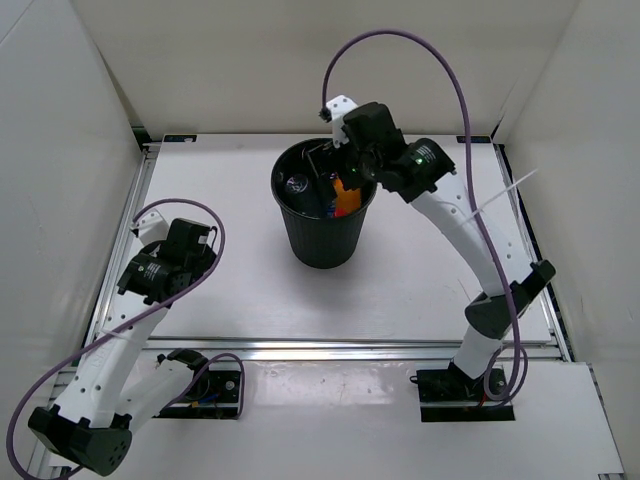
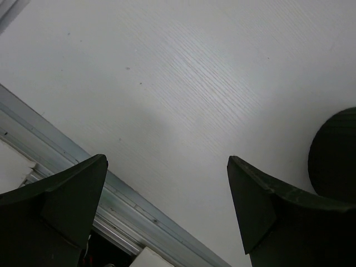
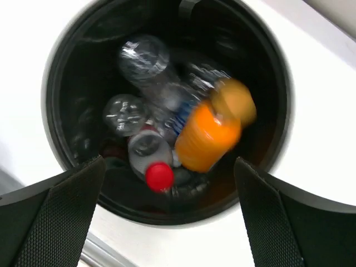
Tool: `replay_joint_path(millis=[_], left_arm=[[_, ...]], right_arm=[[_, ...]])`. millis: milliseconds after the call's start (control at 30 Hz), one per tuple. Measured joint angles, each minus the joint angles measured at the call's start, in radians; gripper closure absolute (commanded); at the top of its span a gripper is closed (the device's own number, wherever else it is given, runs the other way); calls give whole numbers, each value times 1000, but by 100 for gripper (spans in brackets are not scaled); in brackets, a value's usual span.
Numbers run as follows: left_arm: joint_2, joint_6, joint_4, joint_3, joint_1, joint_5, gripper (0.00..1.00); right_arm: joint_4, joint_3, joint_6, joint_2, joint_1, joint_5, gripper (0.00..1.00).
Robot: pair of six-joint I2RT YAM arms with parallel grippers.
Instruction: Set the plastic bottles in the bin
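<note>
On the left, the left gripper [image 1: 192,243] hangs over the near left part of the white table [image 1: 230,290], well apart from the bin. In its wrist view, the left gripper [image 2: 167,158] has its fingers [image 2: 72,200] spread wide, with only bare tabletop and an aluminium rail [image 2: 55,156] between them. At the right edge of that view we see a dark, ribbed, rounded shape that looks like the bin's wall [image 2: 336,150].

In the middle, toward the far side, the black bin [image 1: 300,235] stands upright on the table. All the plastic bottles we can find lie inside it. Through the right wrist camera, inside the bin [image 3: 55,100], we count:
- an orange bottle [image 3: 208,139] with an orange cap, blurred, lying toward the right wall
- a clear bottle with a red cap [image 3: 147,150] just left of it
- two more clear bottles [image 3: 143,55], one seen end-on
- a trace of blue label [image 3: 181,119] among them

The overhead view shows the orange bottle [image 1: 345,200] at the right inside wall.

On the right, the right gripper [image 1: 345,165] is poised above the bin's far right rim. Its fingers [image 3: 61,217] stand wide apart and hold nothing. A purple cable [image 1: 400,35] arches above the arm.
</note>
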Motion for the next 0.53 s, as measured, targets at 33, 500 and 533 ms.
replay_joint_path(millis=[33,500,533], left_arm=[[-2,-11,-14,0,0,-18,0],[-25,-263,-156,-33,14,-291,0],[-15,-277,-161,-35,18,-320,0]], right_arm=[[-8,-6,42,-11,-1,46,0],[-312,-18,422,-106,-353,69,0],[-318,-45,420,-113,-354,66,0]])
